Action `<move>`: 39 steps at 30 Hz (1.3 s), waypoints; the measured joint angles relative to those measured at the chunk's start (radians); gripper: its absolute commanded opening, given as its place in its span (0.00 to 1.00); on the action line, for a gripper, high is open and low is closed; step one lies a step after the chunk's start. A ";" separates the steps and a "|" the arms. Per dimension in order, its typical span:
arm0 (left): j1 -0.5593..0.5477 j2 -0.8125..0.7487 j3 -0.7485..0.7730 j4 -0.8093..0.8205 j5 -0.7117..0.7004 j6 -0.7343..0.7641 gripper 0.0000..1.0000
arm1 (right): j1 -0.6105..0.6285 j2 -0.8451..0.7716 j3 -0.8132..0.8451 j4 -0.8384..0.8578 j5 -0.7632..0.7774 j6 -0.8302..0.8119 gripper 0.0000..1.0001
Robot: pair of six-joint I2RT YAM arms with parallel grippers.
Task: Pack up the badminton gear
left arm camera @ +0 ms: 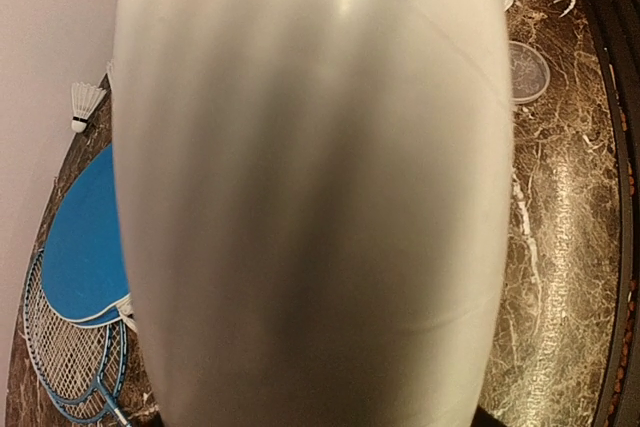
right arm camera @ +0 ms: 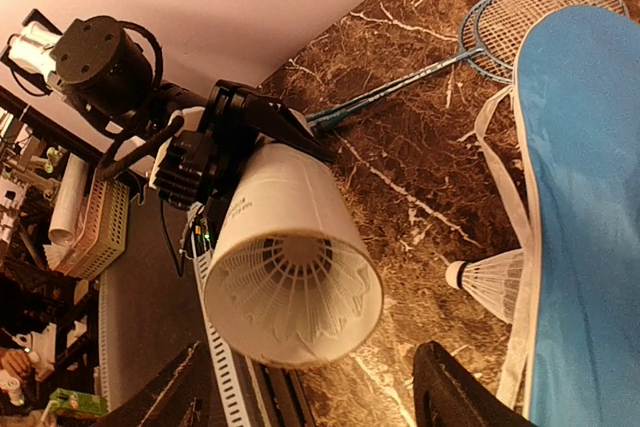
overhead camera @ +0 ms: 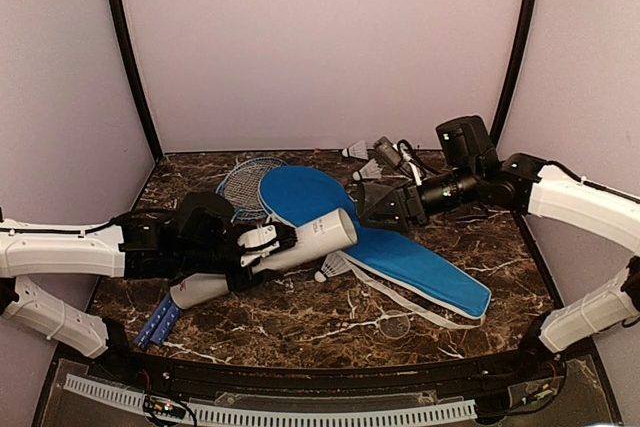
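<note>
My left gripper [overhead camera: 262, 245] is shut on the long white tube [overhead camera: 300, 240] and holds it tilted above the table, open end toward the right arm. The tube fills the left wrist view [left arm camera: 310, 187] and hides the fingers. In the right wrist view the tube's mouth [right arm camera: 295, 297] faces me with one white shuttlecock seated inside. My right gripper [overhead camera: 365, 207] is open and empty just past the mouth [right arm camera: 308, 359]. Another shuttlecock [overhead camera: 333, 267] lies by the blue bag [overhead camera: 400, 247]. Two shuttlecocks [overhead camera: 356, 151] lie at the back. Two rackets [overhead camera: 246, 187] lie partly under the bag.
A clear round lid [overhead camera: 395, 325] lies on the marble table near the front. The rackets' blue handles [overhead camera: 160, 322] stick out at the front left under my left arm. White bag trim [overhead camera: 420, 309] trails toward the front. Walls close in the back and sides.
</note>
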 measured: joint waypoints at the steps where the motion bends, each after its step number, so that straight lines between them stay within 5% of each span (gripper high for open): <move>1: 0.000 0.000 0.000 0.000 -0.006 0.000 0.58 | -0.018 -0.017 -0.016 0.010 -0.005 0.008 0.73; 14: 0.097 -0.006 0.000 0.002 -0.039 -0.014 0.58 | -0.206 -0.094 -0.291 0.244 0.023 0.164 0.80; 34: 0.108 -0.034 0.000 0.002 -0.038 -0.013 0.58 | -0.056 0.153 -0.380 0.475 0.211 0.267 0.71; 35: 0.108 -0.034 0.000 0.002 -0.037 -0.013 0.58 | -0.045 0.176 -0.374 0.482 0.211 0.267 0.63; 39: 0.108 -0.034 0.000 0.001 -0.033 -0.013 0.58 | -0.027 0.270 -0.339 0.515 0.206 0.249 0.60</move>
